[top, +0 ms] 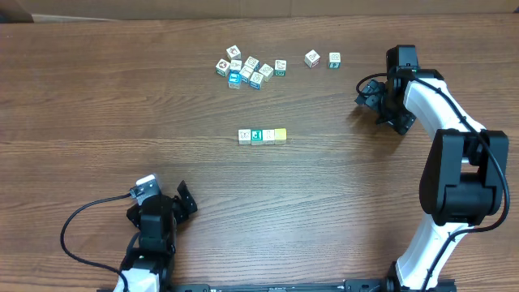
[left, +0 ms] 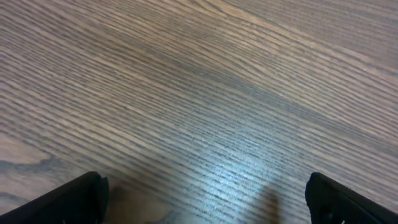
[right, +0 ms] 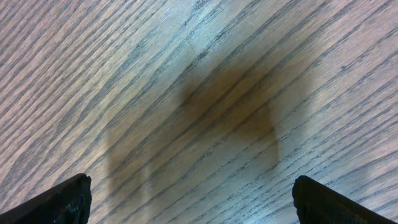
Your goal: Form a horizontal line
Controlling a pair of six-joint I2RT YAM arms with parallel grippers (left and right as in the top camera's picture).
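The horizontal line (top: 263,135) is a short row of tiny picture cubes in the middle of the table, white, teal-green, white and yellow from left to right. My left gripper (top: 166,203) sits low at the front left, far from the row, open over bare wood; its dark fingertips (left: 68,202) show at the bottom corners of the left wrist view. My right gripper (top: 375,104) hovers at the right, nearer the front than the far cubes, open and holding nothing. Only its fingertips (right: 62,199) and wood grain appear in the right wrist view.
A loose cluster of similar tiny cubes (top: 247,69) lies at the back centre. Two more cubes (top: 323,59) stand apart to its right, near the right arm (top: 454,162). The left arm's cable (top: 85,223) loops at the front left.
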